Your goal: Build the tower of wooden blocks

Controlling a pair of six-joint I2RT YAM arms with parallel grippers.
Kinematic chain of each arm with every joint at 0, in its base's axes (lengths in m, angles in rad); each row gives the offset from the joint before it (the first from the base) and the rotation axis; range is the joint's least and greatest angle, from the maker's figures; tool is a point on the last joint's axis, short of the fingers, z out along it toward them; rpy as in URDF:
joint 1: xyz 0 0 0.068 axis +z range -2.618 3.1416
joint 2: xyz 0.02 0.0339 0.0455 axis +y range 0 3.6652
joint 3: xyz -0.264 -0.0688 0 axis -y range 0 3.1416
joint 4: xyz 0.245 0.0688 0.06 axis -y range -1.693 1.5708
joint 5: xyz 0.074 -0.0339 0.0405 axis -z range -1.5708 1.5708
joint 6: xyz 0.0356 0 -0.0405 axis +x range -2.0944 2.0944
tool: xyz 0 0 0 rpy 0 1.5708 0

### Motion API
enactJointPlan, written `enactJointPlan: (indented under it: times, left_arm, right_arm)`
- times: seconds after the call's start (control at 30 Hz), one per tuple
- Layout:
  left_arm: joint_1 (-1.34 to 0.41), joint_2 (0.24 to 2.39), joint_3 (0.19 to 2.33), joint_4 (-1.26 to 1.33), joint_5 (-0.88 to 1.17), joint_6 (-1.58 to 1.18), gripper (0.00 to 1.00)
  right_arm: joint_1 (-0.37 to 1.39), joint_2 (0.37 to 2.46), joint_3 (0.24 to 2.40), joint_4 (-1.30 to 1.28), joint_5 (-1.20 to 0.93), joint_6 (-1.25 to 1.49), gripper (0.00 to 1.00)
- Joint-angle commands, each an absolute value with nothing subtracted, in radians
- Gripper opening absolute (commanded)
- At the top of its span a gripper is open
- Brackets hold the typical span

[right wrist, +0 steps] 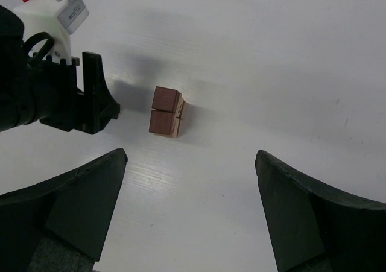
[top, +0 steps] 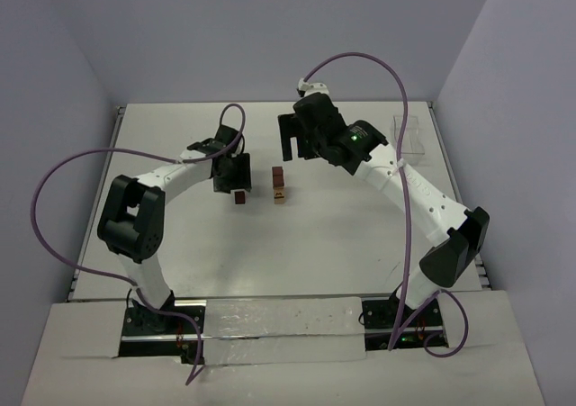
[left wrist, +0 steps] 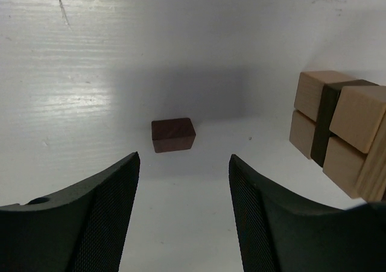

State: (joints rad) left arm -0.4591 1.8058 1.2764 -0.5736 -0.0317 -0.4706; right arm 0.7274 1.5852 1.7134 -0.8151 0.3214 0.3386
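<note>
A short tower of tan and dark brown wood cubes stands at the table's middle. It shows at the right edge of the left wrist view and from above in the right wrist view. A single dark brown block lies on the table left of the tower. My left gripper is open and empty, low over the table, with the brown block just ahead of its jaws. My right gripper is open and empty, raised behind the tower.
A clear plastic tray sits at the back right near the table edge. The left gripper's body shows to the left of the tower in the right wrist view. Purple cables arch over both arms.
</note>
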Motion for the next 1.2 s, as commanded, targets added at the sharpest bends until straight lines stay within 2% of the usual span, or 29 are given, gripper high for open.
enactJointPlan:
  times: [0.0,0.73,0.87,0.97,1.17]
  left_arm:
    - [-0.468,1.847,1.337,-0.606,-0.054,-0.486,0.66]
    - [-0.469,1.913,1.348,-0.604,-0.077,-0.482,0.60]
    - [-0.469,1.909,1.345,-0.601,-0.086,-0.476,0.55]
    - [-0.469,1.901,1.344,-0.591,-0.086,-0.473,0.46]
    - [-0.469,1.911,1.344,-0.591,-0.085,-0.470,0.44]
  right_arm:
    - [0.715,1.542,1.713,-0.782,0.336,0.335,0.95]
    - [0.689,1.551,1.706,-0.787,0.311,0.347,0.95]
    - [0.686,1.554,1.707,-0.788,0.304,0.347,0.95]
    - [0.686,1.557,1.710,-0.790,0.294,0.348,0.95]
    - [0.684,1.559,1.714,-0.792,0.287,0.346,0.94]
